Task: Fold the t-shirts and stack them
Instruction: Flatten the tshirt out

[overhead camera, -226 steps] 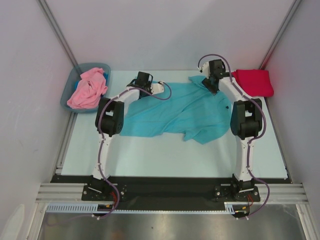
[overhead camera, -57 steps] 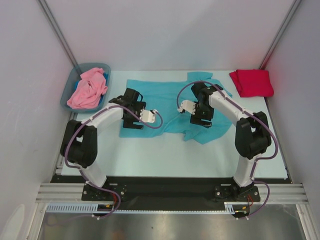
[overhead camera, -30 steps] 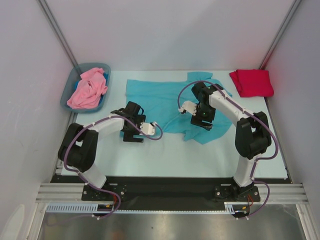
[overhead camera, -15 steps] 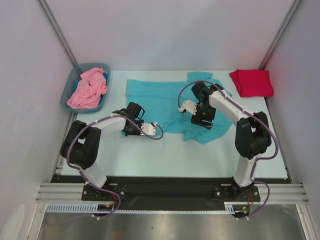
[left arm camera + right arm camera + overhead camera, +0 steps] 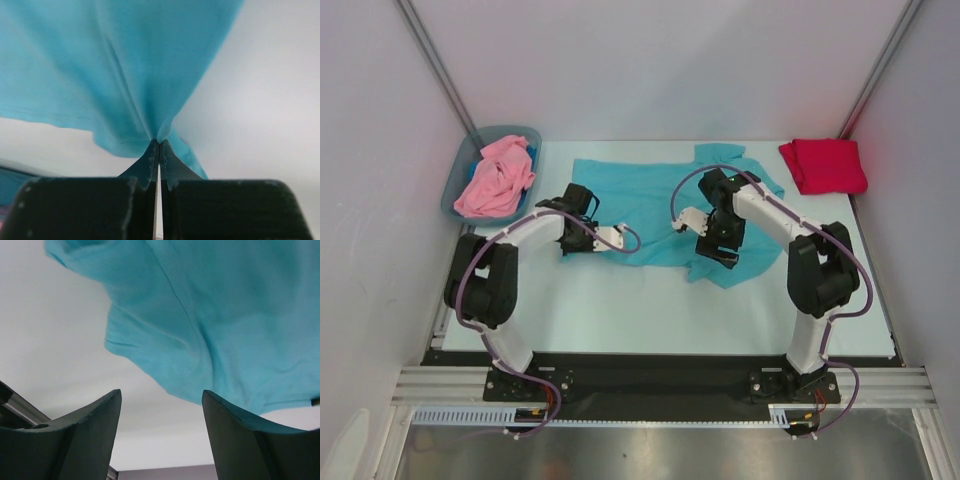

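The teal t-shirt (image 5: 650, 195) lies spread across the back half of the table. My left gripper (image 5: 577, 243) is at its near left corner, shut on a pinch of the teal cloth (image 5: 150, 100), which rises in a tented fold from the closed tips of my left gripper (image 5: 159, 143). My right gripper (image 5: 716, 258) hangs open over the shirt's near right hem. In the right wrist view, nothing is between the fingers of the right gripper (image 5: 161, 402), and the teal hem (image 5: 220, 325) lies just beyond them. A red t-shirt (image 5: 825, 165) sits folded at the back right. A pink t-shirt (image 5: 495, 178) is crumpled in the bin.
The grey-blue plastic bin (image 5: 453, 196) stands at the back left against the wall. White enclosure walls close in on both sides and the back. Bare pale table surface (image 5: 650, 310) stretches between the shirt and the arm bases.
My left gripper has shut on the teal shirt's near left corner and drawn back away from the near edge with it. The right gripper has shifted slightly toward the hem, still open.
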{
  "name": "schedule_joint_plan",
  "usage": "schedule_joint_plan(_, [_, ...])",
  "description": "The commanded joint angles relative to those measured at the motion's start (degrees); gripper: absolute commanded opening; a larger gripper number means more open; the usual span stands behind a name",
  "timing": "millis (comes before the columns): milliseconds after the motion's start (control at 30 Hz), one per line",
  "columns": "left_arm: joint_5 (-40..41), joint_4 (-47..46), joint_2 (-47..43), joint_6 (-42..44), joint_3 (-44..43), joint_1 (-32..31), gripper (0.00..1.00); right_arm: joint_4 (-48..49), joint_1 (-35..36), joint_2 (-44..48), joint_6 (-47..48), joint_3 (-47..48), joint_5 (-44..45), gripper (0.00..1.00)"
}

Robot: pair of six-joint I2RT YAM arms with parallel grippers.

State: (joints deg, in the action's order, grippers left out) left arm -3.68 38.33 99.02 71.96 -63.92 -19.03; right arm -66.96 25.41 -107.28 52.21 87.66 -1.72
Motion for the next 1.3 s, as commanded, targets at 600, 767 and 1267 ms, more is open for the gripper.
schedule_joint_plan(600, [0.9, 1.5, 5.8, -6.0, -12.4, 1.0, 0.01, 9.5, 6.6, 3.8, -6.0, -15.5, -9.0, 0.64])
schedule_joint_plan(767, [1.3, 1.5, 5.4, -6.0, -12.5, 1.0, 0.0, 13.6, 6.6, 4.0, -6.5, -18.5, -6.8, 0.63])
schedule_joint_plan(1267, [1.5, 1.5, 4.2, -6.9, -11.2, 1.0, 0.0, 16.2, 6.6, 5.2, -6.9, -17.4, -2.3, 0.58])
